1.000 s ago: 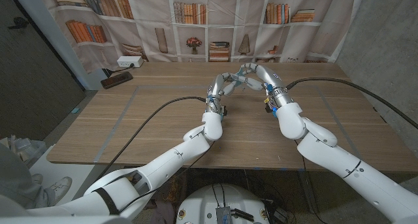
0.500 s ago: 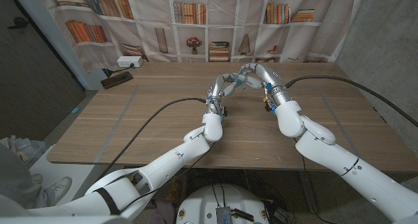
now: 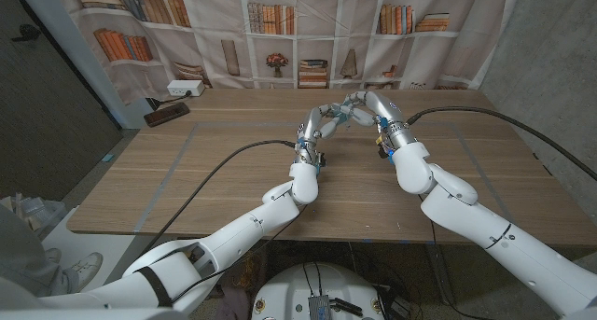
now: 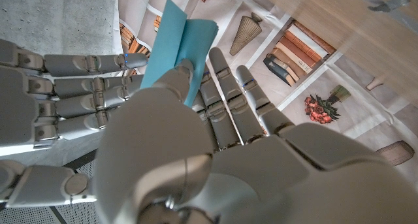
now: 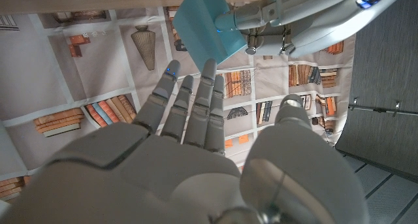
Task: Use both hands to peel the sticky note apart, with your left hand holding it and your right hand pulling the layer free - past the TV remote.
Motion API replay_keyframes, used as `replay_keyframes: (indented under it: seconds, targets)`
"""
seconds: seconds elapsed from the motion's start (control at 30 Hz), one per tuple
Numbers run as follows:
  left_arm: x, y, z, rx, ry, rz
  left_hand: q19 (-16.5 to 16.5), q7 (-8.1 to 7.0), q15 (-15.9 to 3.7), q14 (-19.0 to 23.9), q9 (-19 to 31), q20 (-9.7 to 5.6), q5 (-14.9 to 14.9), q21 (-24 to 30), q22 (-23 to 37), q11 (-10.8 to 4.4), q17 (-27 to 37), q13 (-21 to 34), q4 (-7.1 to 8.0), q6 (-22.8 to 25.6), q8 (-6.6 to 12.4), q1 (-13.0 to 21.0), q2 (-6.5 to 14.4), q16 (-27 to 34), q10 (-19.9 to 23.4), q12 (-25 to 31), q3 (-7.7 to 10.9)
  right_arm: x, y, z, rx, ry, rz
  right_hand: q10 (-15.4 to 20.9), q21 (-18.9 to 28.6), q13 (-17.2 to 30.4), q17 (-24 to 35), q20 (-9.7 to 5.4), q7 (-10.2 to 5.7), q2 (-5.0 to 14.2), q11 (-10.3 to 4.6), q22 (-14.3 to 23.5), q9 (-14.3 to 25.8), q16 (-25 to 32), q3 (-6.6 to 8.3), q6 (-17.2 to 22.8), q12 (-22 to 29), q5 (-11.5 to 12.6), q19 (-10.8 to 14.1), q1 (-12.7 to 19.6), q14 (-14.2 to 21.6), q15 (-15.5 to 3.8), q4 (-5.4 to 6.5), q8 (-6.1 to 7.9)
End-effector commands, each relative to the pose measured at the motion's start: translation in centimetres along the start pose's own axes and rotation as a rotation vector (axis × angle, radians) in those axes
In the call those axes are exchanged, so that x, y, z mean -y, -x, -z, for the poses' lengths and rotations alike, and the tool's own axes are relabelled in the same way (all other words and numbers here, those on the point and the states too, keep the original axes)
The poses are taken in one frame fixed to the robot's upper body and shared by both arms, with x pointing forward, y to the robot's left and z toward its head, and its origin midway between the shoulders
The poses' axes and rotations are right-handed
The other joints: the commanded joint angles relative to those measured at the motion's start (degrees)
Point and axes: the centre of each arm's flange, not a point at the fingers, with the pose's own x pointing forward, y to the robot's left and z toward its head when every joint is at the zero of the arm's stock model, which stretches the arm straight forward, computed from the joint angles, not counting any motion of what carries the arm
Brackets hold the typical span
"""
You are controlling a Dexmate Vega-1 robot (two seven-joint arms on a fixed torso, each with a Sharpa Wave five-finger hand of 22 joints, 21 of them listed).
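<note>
Wooden table [image 3: 233, 185] before a printed bookshelf backdrop [image 3: 280, 31]. From the head view: left hand [image 3: 320, 122] and right hand [image 3: 366, 105] raised together over the far middle of the table, fingertips meeting; TV remote [image 3: 166, 113] dark at the far left edge, well apart from both, beside a white box [image 3: 184, 88].

From the left wrist view: blue sticky note [image 4: 176, 48] pinched by the left hand [image 4: 196, 139] between thumb and finger, standing up past the fingertips; right hand [image 4: 59, 100] just beside it, fingers extended toward the note, contact unclear.

From the right wrist view: right hand [image 5: 189, 119] spread and holding nothing, fingers straight, tips just short of the sticky note [image 5: 206, 25]; left hand [image 5: 274, 15] gripping the note's edge.
</note>
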Motion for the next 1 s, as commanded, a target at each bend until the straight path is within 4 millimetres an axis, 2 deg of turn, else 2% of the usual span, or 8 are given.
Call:
replay_keyframes:
  seconds: [0.03, 0.3, 0.43, 0.53, 0.67, 0.83, 1.0]
  targets:
    - [0.04, 0.34, 0.11, -0.004, 0.0, -0.006, -0.2, 0.11, -6.25, 0.3, 0.1, -2.57, 0.4, 0.4, 0.1, -2.62, 0.3, 0.1, -0.2, 0.6, -0.25, 1.6, 1.5, 0.1, 3.2, -0.2, -0.1, 0.09, -0.05, 0.46, -0.024, 0.017, 0.018, -0.2, -0.1, 0.0, 0.0, 0.12, 0.0, -0.18, 1.42, 0.2, 0.0, -0.6, -0.26, 1.0, -0.5, 0.0, 0.5, -0.8, -0.4, 0.18, 0.27, 0.21]
    - [-0.05, 0.63, 0.2, -0.003, 0.003, -0.015, -0.2, 0.16, -6.2, 0.3, 0.1, -2.63, 0.4, 0.7, 0.0, -2.51, 0.4, 0.0, -0.13, 0.8, -0.39, 1.6, 1.5, 0.1, 3.2, -0.4, -0.15, 0.15, 0.03, 0.67, -0.044, 0.039, 0.029, -0.2, -0.2, 0.0, 0.1, 0.28, -0.06, -0.17, 1.8, 0.2, -0.1, -0.6, -0.44, 2.6, -0.7, 0.0, 0.8, -1.4, -0.5, 0.49, 0.47, 0.5]
    - [-0.04, 0.69, 0.17, -0.002, 0.003, -0.016, -0.3, 0.03, -6.21, 0.2, 0.1, -2.67, 0.4, 0.8, 0.0, -2.43, 0.4, 0.0, -0.08, 0.9, -0.41, 1.5, 1.5, 0.0, 3.3, -0.5, -0.16, 0.15, 0.02, 0.68, -0.053, 0.045, 0.029, -0.2, -0.2, 0.0, 0.1, 0.36, -0.68, -0.01, 2.14, 0.3, -0.1, -0.7, -0.52, 5.3, -0.9, 0.0, 1.0, -1.9, -0.8, 0.86, 0.64, 1.15]
    - [-0.06, 0.71, 0.16, 0.005, -0.003, -0.019, -0.4, 0.08, -6.24, 0.2, 0.1, -2.7, 0.4, 0.9, 0.0, -2.41, 0.4, 0.0, -0.11, 1.2, -0.39, 1.6, 1.5, 0.0, 3.4, -0.6, -0.17, 0.2, 0.02, 0.67, -0.057, 0.043, 0.026, 0.2, -0.2, 0.0, 0.1, 0.45, -0.49, -0.01, 2.28, 0.3, -0.1, -0.6, -0.53, 6.7, -0.9, 0.0, 1.3, -2.0, -0.5, 1.03, 0.59, 1.48]
    - [-0.16, 0.75, 0.08, 0.025, -0.038, -0.029, -0.5, -0.58, -6.19, 0.0, 0.0, -2.7, 0.4, 1.0, -0.1, -1.94, 0.4, -0.4, -0.14, 1.6, -0.39, 1.7, 1.4, -0.2, 3.3, -0.9, -0.16, 0.31, -0.02, 0.7, -0.072, 0.031, 0.011, 0.3, -0.2, 0.0, 0.0, 0.46, -0.33, 0.09, 2.27, 0.4, -0.1, -0.6, -0.42, 7.3, -0.9, 0.1, 1.3, -1.9, -0.4, 1.05, 0.47, 1.55]
    - [-0.04, 0.79, -0.13, 0.055, -0.067, -0.023, -0.7, -0.93, -6.29, -0.2, 0.0, -2.78, 0.4, 1.2, -0.1, -2.03, 0.3, -0.6, -0.19, 1.6, -0.54, 1.8, 1.4, -0.4, 3.2, -1.3, -0.14, 0.53, -0.28, 0.51, -0.088, 0.032, -0.02, 0.4, -0.4, 0.0, 0.0, 0.36, -0.22, 0.74, 2.35, 0.4, -0.2, -0.7, 0.34, 7.5, -1.0, 0.5, 1.2, -0.5, -0.5, 1.01, -0.27, 1.35]
    - [0.23, 0.93, -0.32, 0.079, -0.094, -0.012, -0.8, -1.01, -6.26, -0.4, -0.1, -2.85, 0.4, 1.3, -0.2, -1.99, 0.4, -0.6, -0.21, 1.5, -0.66, 1.8, 1.4, -0.5, 3.2, -1.4, -0.15, 0.5, -0.31, 0.24, -0.102, 0.049, -0.05, -0.1, -0.5, 0.0, -0.2, 0.68, 0.22, 0.88, 2.92, 0.4, -0.2, -0.8, 1.32, 8.8, -1.6, 1.1, 1.4, 1.9, -0.5, 1.46, -1.84, 1.34]
